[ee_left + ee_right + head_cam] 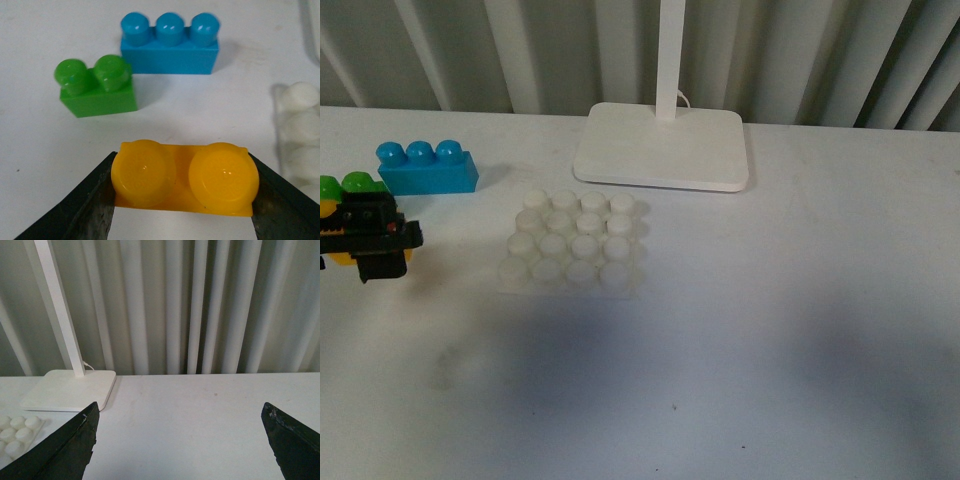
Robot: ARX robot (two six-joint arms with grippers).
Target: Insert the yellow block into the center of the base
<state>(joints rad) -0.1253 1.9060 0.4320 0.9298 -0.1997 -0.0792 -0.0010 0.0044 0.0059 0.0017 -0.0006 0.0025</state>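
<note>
Near the table's left edge, the left gripper (181, 174) clamps the yellow block (150, 175). The right gripper (179, 415) gapes wide and empty. The base (572, 245) lies mid-table.

Front view: set high, facing forward and down over the table (800, 330), mid distance. The base (575, 243) sits just left of frame centre.

Left wrist view: very close and low, just beside the base, facing the yellow block (185, 180). Only the base's edge shows.

Right wrist view: low, well apart from the base, facing the ribbed backdrop (200, 305). The base shows in one corner.

Shared: all three see the base. Front and right wrist both see the lamp foot (663, 147) behind the base. Front and left wrist both see the blue brick (425, 168) beside it.
</note>
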